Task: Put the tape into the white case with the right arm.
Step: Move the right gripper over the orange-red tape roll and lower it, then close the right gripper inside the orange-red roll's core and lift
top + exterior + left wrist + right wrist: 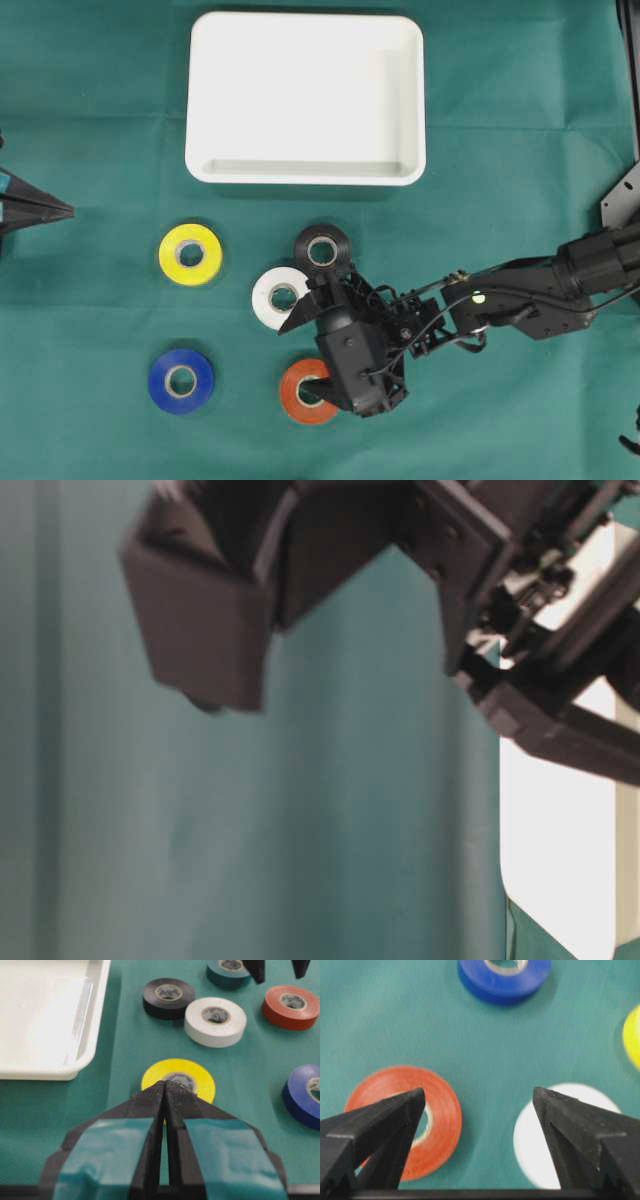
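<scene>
Overhead view, shallow white case with raised rim, right end effector spread wide, left end effector closed

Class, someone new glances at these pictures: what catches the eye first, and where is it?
The white case, empty, lies at the top of the green cloth. Below it lie the coloured tape rolls, among them the yellow roll and the blue roll. The right gripper hangs with jaws open above the red roll.
</scene>
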Available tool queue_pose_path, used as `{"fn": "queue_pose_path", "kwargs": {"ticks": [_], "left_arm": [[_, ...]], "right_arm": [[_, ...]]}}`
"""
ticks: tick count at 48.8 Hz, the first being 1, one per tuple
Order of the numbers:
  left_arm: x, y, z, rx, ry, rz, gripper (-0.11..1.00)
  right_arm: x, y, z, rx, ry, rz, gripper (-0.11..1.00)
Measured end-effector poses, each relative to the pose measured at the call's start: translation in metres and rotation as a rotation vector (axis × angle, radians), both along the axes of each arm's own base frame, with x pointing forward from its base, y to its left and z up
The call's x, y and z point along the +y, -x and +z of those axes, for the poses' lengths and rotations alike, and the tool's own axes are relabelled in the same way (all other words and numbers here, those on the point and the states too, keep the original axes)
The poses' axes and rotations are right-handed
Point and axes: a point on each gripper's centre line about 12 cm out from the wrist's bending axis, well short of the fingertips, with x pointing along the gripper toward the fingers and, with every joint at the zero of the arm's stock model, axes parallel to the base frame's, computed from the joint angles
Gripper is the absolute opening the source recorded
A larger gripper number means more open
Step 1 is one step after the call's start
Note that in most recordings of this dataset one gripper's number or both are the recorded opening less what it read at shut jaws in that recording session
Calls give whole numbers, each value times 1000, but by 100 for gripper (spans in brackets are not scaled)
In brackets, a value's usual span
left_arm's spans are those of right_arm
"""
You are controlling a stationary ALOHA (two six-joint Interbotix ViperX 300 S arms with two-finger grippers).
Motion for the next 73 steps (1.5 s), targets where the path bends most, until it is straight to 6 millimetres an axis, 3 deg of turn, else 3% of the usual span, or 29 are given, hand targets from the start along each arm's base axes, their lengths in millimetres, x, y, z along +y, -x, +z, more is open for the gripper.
{"fn": "queue_pose_path", "kwargs": {"ticks": [12,43,60,65,73], "left_arm": [[0,0,0,0,0,0,0],[0,0,0,0,-2,0,0],[0,0,0,0,-2,0,0],[0,0,0,0,0,0,0],[0,0,0,0,-2,0,0]], "right_arm": [[1,0,-12,149,-23,-83,68],[9,-3,-32,214,-8,-87,68],[13,-15,-43,239,-1,-95,67],[12,-14,-44,260,15,-96,58],[13,-15,-41,296,39,-99,17]]}}
